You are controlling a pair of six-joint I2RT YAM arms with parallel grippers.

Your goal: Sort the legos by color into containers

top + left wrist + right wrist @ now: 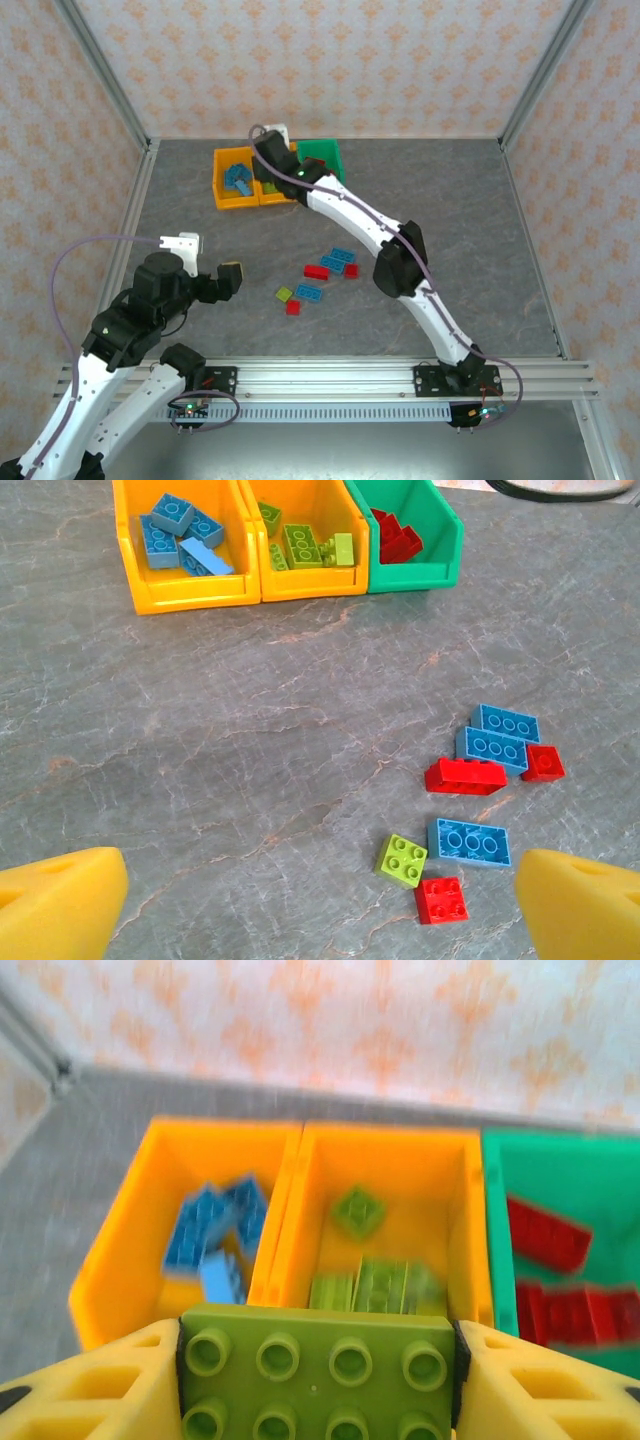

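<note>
R gripper [318, 1380] is clamped on a lime brick [318, 1360], w/ a yellow pad [90, 1390] pressed against each short end. Brick is a 2x4. Its long axis runs side to side in the R wrist view, spanning pad to pad. Stud face is turned toward the cam: top row of four round studs shows in full, lower row is cut by the frame edge. Colour is plain lime, no marks.

Top view puts the R gripper [272, 160] over the bin row at the far side of the table [450, 200], approx in line w/ the mid bin [400, 1160]. Mid bin is orange-yellow and holds lime bricks. Left bin [130, 1260], also orange-yellow, holds blue ones. Green bin [560, 1170] holds red ones. The three bins sit side by side, walls touching.

L gripper [320, 910] is spread wide w/ nothing btwn its pads, high over the table near the loose bricks. Seven lie there, only two of them studs up:
- three blue 2x4s [492, 748], long axes approx left-right
- a long red [465, 776]
- two small reds [441, 900]
- a lime 2x2 [402, 860], turned slightly askew
</note>
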